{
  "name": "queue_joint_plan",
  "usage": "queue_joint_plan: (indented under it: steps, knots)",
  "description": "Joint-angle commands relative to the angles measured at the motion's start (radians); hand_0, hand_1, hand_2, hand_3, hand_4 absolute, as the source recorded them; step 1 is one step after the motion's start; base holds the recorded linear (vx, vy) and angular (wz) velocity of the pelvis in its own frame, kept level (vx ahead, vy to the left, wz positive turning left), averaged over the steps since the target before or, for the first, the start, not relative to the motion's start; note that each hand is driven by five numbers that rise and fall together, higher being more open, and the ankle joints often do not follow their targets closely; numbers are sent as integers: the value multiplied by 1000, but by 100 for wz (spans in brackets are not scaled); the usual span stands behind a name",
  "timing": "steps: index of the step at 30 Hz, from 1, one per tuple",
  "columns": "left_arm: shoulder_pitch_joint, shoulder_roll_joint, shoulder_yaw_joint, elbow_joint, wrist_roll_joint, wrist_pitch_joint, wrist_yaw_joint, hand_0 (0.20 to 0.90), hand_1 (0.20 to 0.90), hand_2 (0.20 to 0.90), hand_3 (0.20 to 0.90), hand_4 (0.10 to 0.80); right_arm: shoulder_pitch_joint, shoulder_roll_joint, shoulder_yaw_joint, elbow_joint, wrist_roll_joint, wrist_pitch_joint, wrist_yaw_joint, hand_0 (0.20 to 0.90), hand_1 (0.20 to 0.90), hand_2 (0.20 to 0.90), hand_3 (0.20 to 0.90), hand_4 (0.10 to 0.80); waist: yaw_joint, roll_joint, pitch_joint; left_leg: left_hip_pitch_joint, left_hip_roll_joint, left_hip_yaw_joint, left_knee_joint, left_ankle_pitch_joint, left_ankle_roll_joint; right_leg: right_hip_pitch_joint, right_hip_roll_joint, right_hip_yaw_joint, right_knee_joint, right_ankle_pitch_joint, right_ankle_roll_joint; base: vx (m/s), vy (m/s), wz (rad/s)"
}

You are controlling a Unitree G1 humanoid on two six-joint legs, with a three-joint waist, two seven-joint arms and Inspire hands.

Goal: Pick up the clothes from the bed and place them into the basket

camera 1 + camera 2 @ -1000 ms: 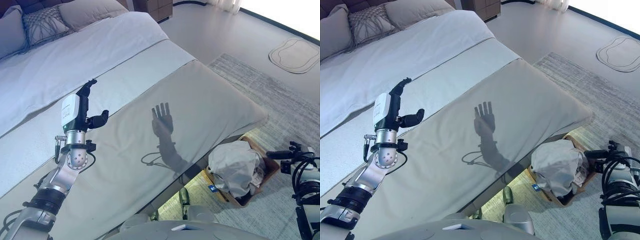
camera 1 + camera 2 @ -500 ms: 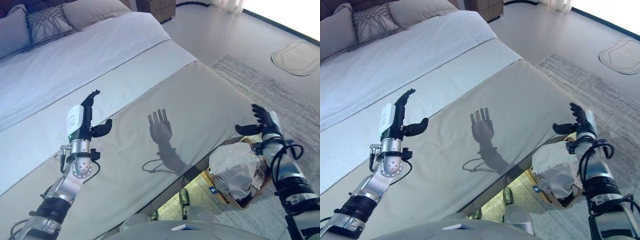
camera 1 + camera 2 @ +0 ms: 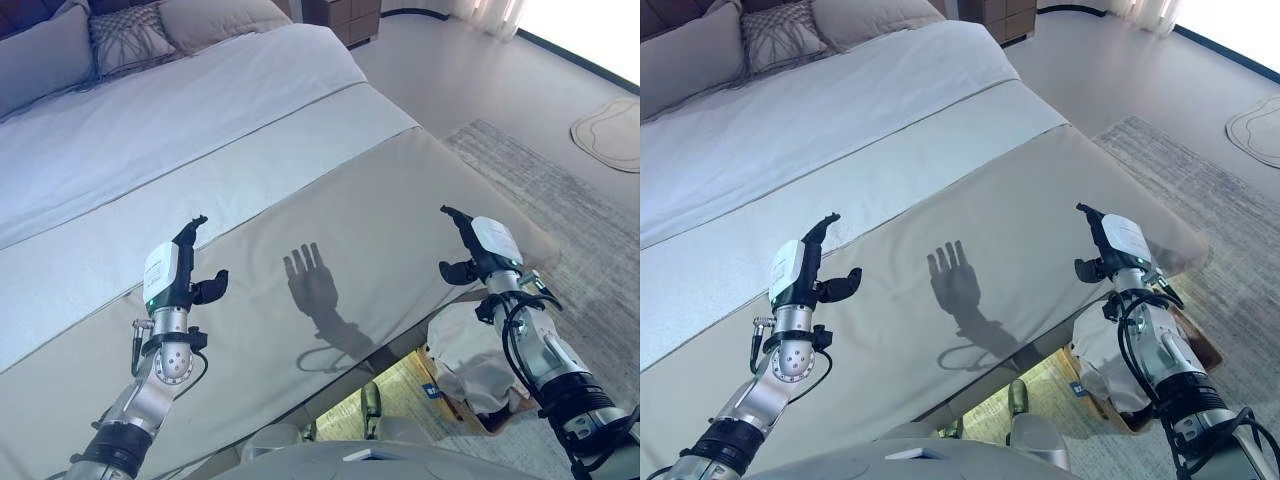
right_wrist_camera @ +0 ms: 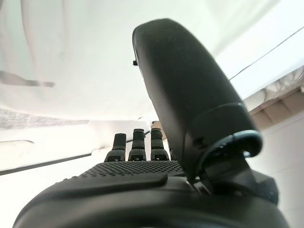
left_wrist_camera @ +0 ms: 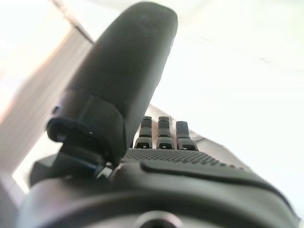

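Bed (image 3: pixel 300 150) is the biggest thing, smooth pale sheet with a flat beige runner across the foot and no clothes showing on it, likely because the white crumpled clothes (image 3: pixel 470 350) are already heaped in the brown boxy basket (image 3: pixel 1200 352) on the grey woven rug (image 3: pixel 560 200) just beside the bed's corner. Left hand (image 3: pixel 172 280) and right hand (image 3: pixel 482 248) both hang above the runner, fingers straight and apart, thumbs out, holding nothing, so the task looks done.

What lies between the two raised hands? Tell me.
Only bare beige bedcover with a hand's shadow lies between the left hand and right hand, in both eye views.
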Motion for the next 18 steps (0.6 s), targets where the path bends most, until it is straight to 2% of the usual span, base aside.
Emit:
queue_joint_plan:
  steps: [1,10,18]
  knots:
    - [-30,50,36,23,13,-16,11,900,900,900,900,800,-3,-52,38,-140,-25,-60,-9,900,900,900,900,800,21,-56,-100,-42,46,-52,22,-25,-35,61,-58,-71,73,-106,32,12,13,10]
    - [35,26,40,82,-21,-12,-51,900,900,900,900,800,57,-15,37,-178,32,-63,38,900,900,900,900,800,42,-57,-92,-56,41,-74,17,-10,-32,63,-60,-99,81,-112,32,0,15,9]
    - [29,33,34,99,-55,-23,-45,900,900,900,900,800,60,-19,51,-187,53,-64,37,900,900,900,900,800,46,-57,-83,-62,39,-77,18,-6,-33,62,-62,-110,83,-113,33,-3,6,4]
